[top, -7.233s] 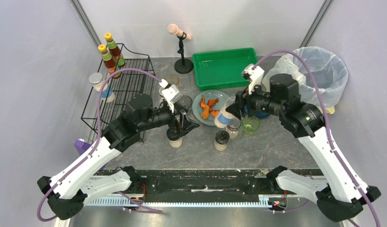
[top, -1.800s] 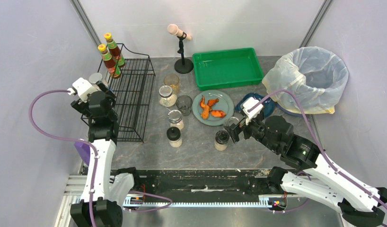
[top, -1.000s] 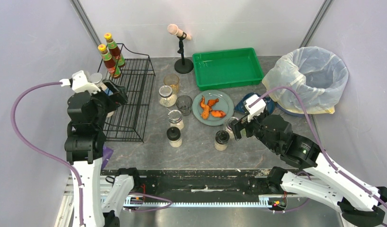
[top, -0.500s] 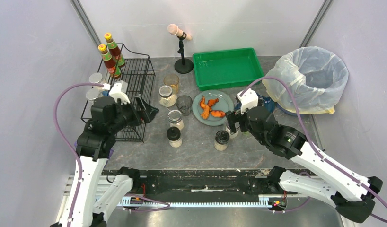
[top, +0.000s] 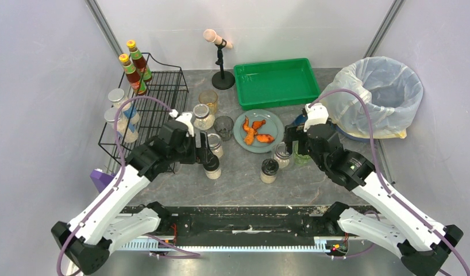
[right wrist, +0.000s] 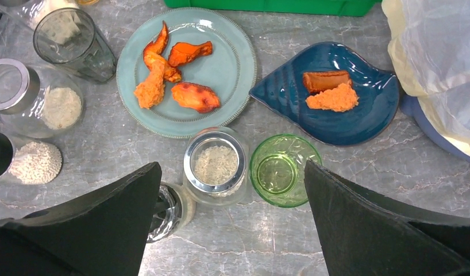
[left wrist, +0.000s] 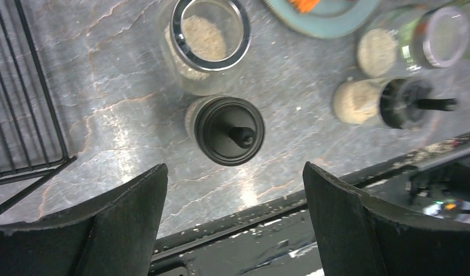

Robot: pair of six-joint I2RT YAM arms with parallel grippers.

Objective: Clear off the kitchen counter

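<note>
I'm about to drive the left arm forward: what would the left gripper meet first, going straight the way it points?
Probably the black-lidded jar, which sits centred between the open fingers of the left gripper; how far off it is remains unclear.

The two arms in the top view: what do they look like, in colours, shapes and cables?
The left arm and the right arm look alike: white shells on the lower links, black blocky joints and wrists further out. A purple cable loops along each. A small white camera housing sits on each wrist. The fingers are broad, black and matte.
</note>
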